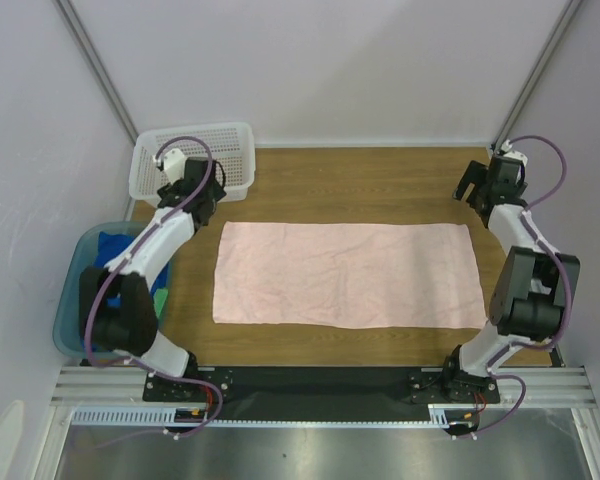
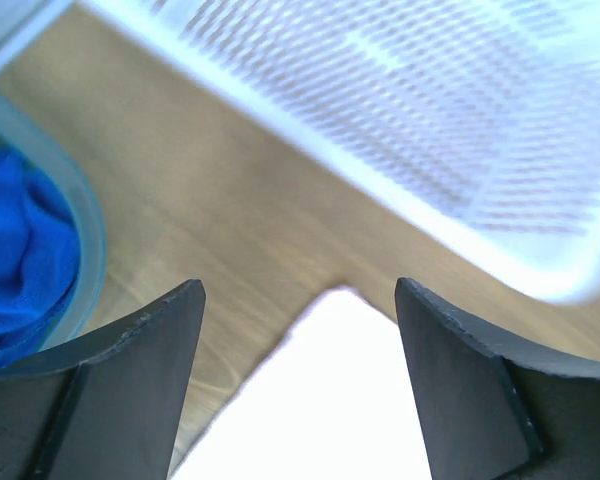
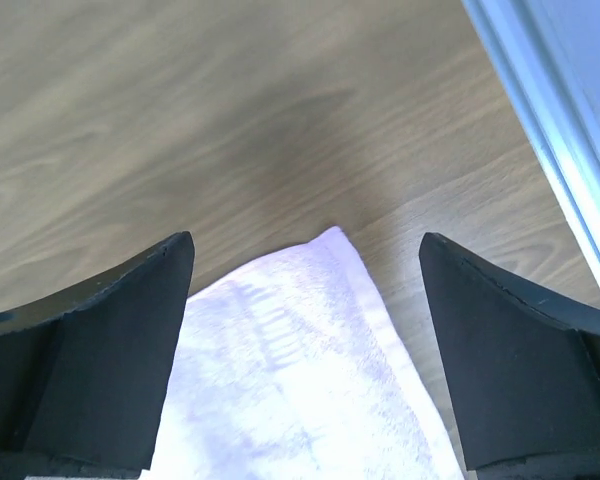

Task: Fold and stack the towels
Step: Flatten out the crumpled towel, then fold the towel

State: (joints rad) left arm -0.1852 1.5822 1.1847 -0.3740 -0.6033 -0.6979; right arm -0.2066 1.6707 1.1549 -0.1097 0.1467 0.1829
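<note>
Item: pale pink towel (image 1: pixel 348 274), one, spread flat in a single layer on the tabletop (image 1: pixel 360 185), between the two arms; we judge it laid out so that a clean fold can begin.

Orientation: its long axis runs left to right, parallel to the near edge; its short edges face the arms; its far corners point toward the back wall.

Left claw (image 2: pixel 298 295): fingers apart, holding nothing, poised over the far left corner, just beside the white basket (image 1: pixel 195 140).

Right claw (image 3: pixel 305 245): fingers wide apart, empty, poised over the far right corner; we take both positions as suited to pinching those corners.

Held in reserve: blue towel (image 2: pixel 20 250) and green towel (image 1: pixel 161 300), bunched in the teal tub (image 1: pixel 72 300) at the left, not yet folded.
</note>
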